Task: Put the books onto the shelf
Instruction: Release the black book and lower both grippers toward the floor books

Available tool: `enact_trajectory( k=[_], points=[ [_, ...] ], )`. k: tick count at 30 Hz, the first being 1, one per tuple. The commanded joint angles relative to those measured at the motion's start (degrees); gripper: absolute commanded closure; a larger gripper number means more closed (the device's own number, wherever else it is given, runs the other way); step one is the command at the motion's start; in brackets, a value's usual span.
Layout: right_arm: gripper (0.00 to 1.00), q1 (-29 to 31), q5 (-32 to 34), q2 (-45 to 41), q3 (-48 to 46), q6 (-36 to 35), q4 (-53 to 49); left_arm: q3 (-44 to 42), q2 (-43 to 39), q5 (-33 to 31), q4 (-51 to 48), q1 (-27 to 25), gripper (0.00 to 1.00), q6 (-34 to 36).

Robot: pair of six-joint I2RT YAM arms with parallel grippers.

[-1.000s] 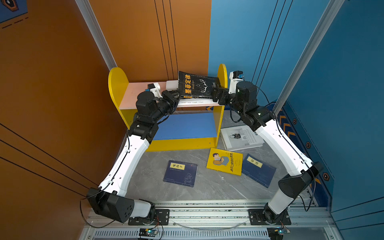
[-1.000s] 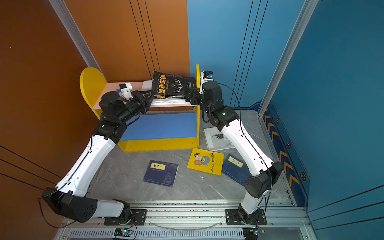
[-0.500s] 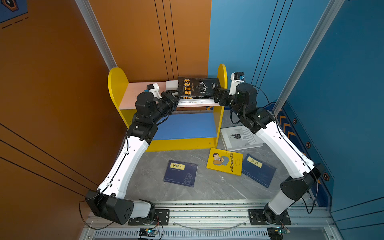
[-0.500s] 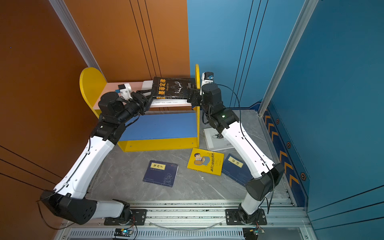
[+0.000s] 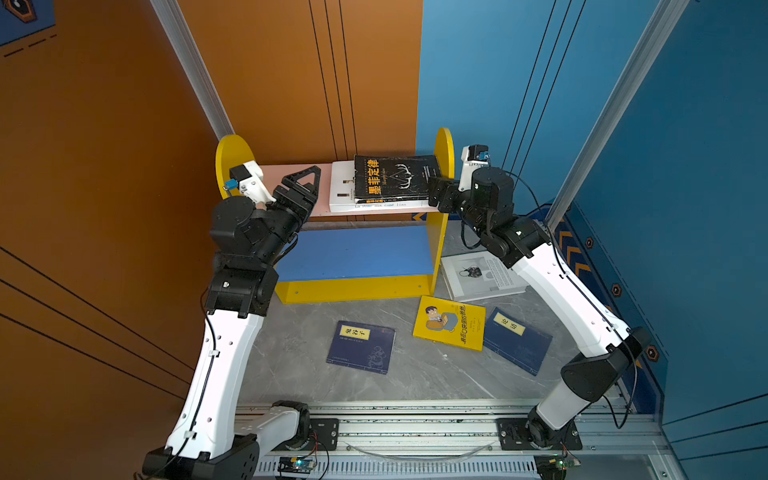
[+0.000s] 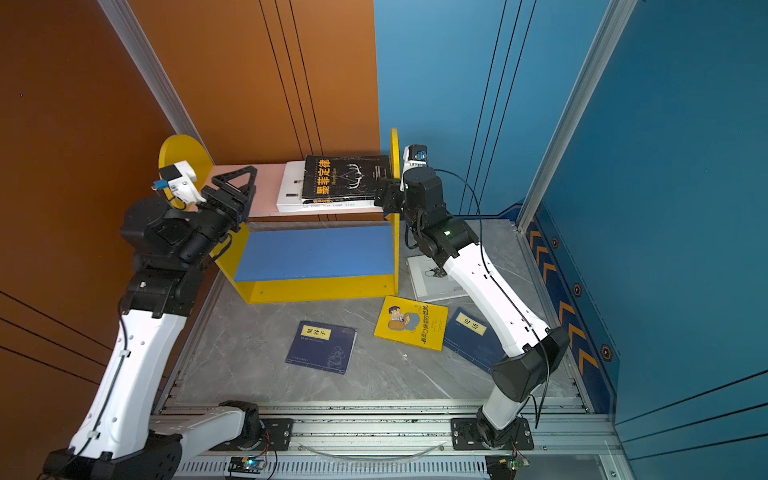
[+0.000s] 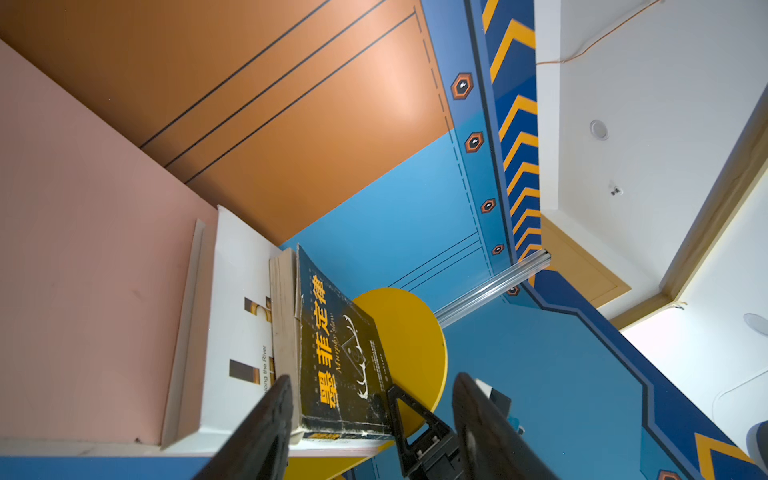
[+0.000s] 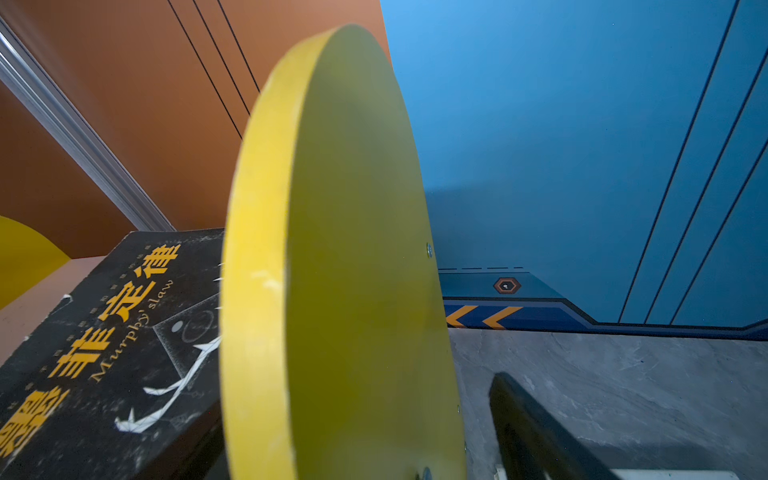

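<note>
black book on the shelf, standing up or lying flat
Lying flat: the black book rests cover-up on top of the white book, which lies on the shelf's pink board.

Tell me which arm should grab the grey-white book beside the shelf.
Right, likely: the grey-white book lies directly beneath the right arm, while the left arm sits across the shelf.
</note>
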Motion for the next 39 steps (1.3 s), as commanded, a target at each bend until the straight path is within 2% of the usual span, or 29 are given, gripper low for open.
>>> enact_trajectory(
  k=[1, 9, 13, 18, 22, 31, 37, 39],
  points=[
    [0.1, 0.34, -2.9, -1.21, 2.09, -2.76, -4.73, -1.67, -2.12, 1.23, -1.53, 0.28, 0.31, 5.89],
    [0.03, -0.06, -7.28, -5.15, 2.49, -4.74, -4.19, -3.4, -5.64, 2.75, -5.85, 0.36, 0.2, 13.15],
    [0.02, -0.22, -6.63, -7.35, 2.4, -5.01, -4.89, -3.84, -6.97, 2.04, -7.8, 0.42, 0.19, 18.43],
    [0.02, -0.22, -2.5, -9.64, 0.93, -4.29, -6.23, -4.61, -8.84, -1.63, -10.95, 0.51, 0.18, 26.66],
    [0.02, -0.27, -1.19, -10.84, -0.32, -2.99, -6.48, -6.17, -9.77, -0.63, -11.06, 0.53, 0.17, 30.82],
    [0.02, 0.25, -0.82, -12.55, -3.35, -1.11, -6.59, -11.23, -10.64, -2.14, -10.79, 0.79, 0.16, 30.35],
    [0.02, 0.16, 1.15, -18.02, -14.43, 2.99, -6.66, -19.68, -15.67, -15.62, -15.31, 0.79, 0.16, 23.71],
    [0.01, -0.02, 1.12, -20.35, -18.28, 4.4, -5.98, -21.67, -17.1, -17.07, -17.14, 0.79, 0.16, 22.74]
  ],
)
